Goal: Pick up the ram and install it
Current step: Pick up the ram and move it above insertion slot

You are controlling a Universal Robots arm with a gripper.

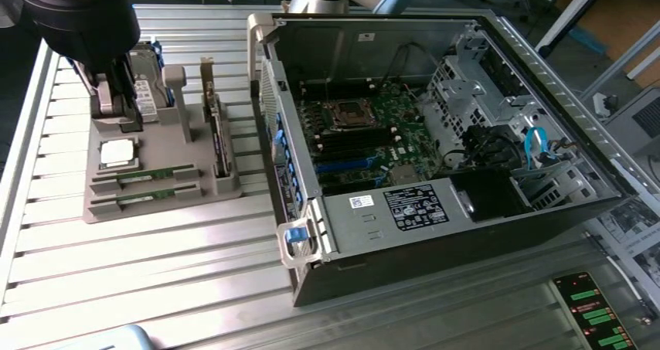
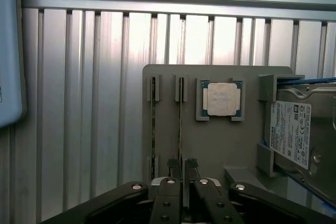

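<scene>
Two rams stand on edge in slots of the grey holder tray: one ram, the other ram beside it. In the wrist view they are thin lines, ram and ram. My gripper hangs above the tray's back part, near the silver processor chip. Seen from the wrist, the gripper lines up over the end of the ram nearer the processor chip. Its fingers stand a narrow gap apart and hold nothing.
A hard drive stands in the tray beside the gripper, and an expansion card on the tray's far side. The open computer case lies on the exterior view's right, motherboard exposed. The slatted metal table surrounds everything.
</scene>
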